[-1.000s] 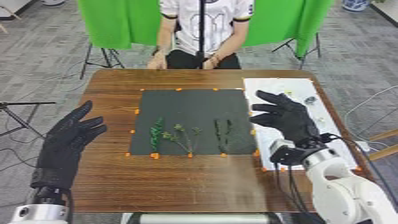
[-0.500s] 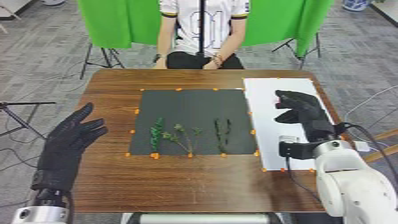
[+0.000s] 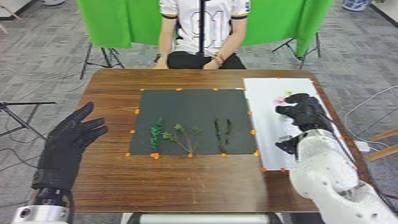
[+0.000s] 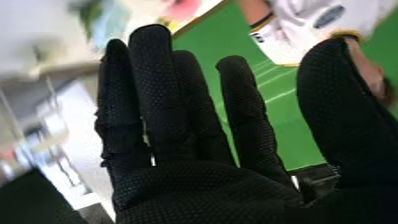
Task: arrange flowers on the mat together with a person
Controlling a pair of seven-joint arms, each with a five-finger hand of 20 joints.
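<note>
Count: 1 dark grey mat (image 3: 178, 107), 1 white sheet (image 3: 266, 90), 2 robot hands. On the mat's near half, side by side, left to right: 1 leafy sprig (image 3: 156, 134), 1 branched sprig (image 3: 188, 145), 2 thin stems (image 3: 219, 137). Leafy one: bright green, small leaves packed along the stem. Branched one: splayed, paler tufted tips. Thin pair: dark green, roughly parallel. Pink flower (image 3: 280, 100) at the white sheet, near right hand (image 3: 306, 114); petals too small to make out. Right hand is over the sheet, fingers partly curled, thumb well apart. Left hand (image 3: 69, 135) left of the mat, fingers extended, thumb apart.
</note>
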